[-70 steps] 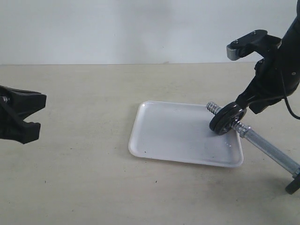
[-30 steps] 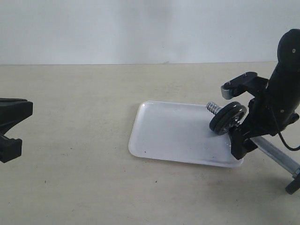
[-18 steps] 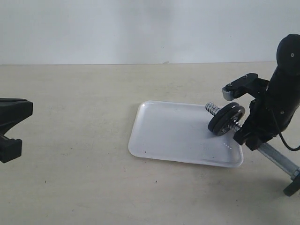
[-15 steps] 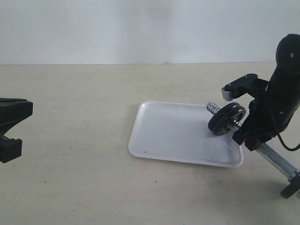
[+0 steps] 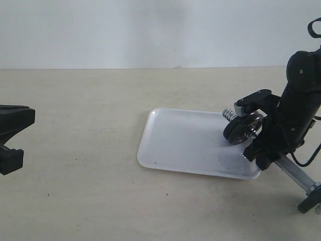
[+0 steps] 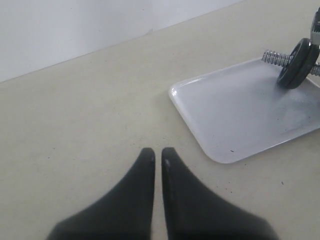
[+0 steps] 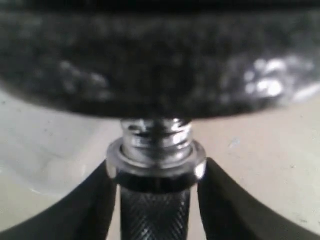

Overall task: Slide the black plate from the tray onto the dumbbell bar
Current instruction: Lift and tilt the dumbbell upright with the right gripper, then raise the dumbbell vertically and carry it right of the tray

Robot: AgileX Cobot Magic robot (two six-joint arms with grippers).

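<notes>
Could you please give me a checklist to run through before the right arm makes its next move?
1. The black plate sits on the dumbbell bar: ok.
2. Plate lifted clear of the tray: not yet.
3. The right gripper straddles the bar behind the plate: ok.
4. Its fingers clamped firmly on the bar: not yet.
5. The left gripper is shut, well away from the tray: ok.

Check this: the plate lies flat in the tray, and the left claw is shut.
Not flat: the plate stands on edge on the bar at one side of the tray, as the exterior view shows. The left claw is shut.
</notes>
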